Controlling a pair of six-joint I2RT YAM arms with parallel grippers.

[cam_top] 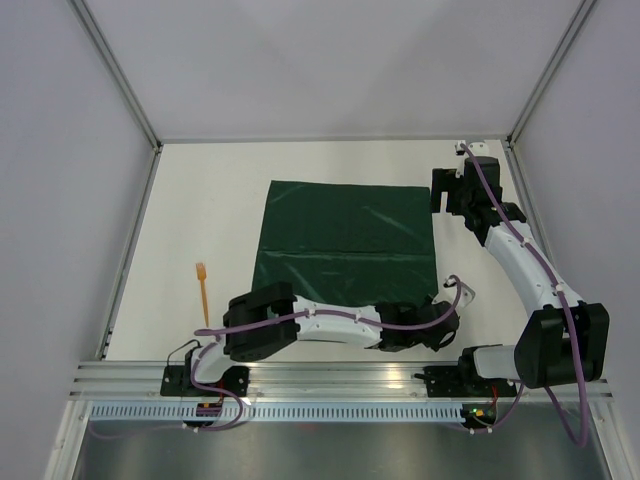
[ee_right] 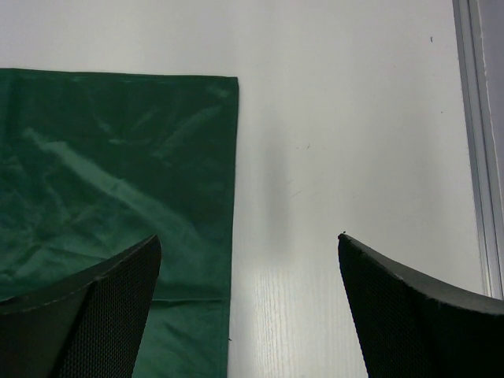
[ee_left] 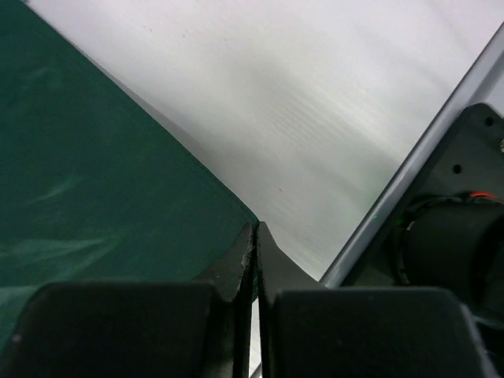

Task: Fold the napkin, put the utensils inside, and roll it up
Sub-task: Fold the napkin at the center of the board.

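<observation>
Napkin point(cam_top: 345, 240): shiny green square cloth, lying flat.
Left gripper point(ee_left: 256, 230): pressing its fingers together at the napkin corner.
Right gripper point(ee_right: 248, 236): hanging spread wide, holding nothing.

One green napkin point(cam_top: 347, 243), one orange fork point(cam_top: 203, 288), two arms (left arm point(cam_top: 330, 322), right arm point(cam_top: 520, 255))
</observation>
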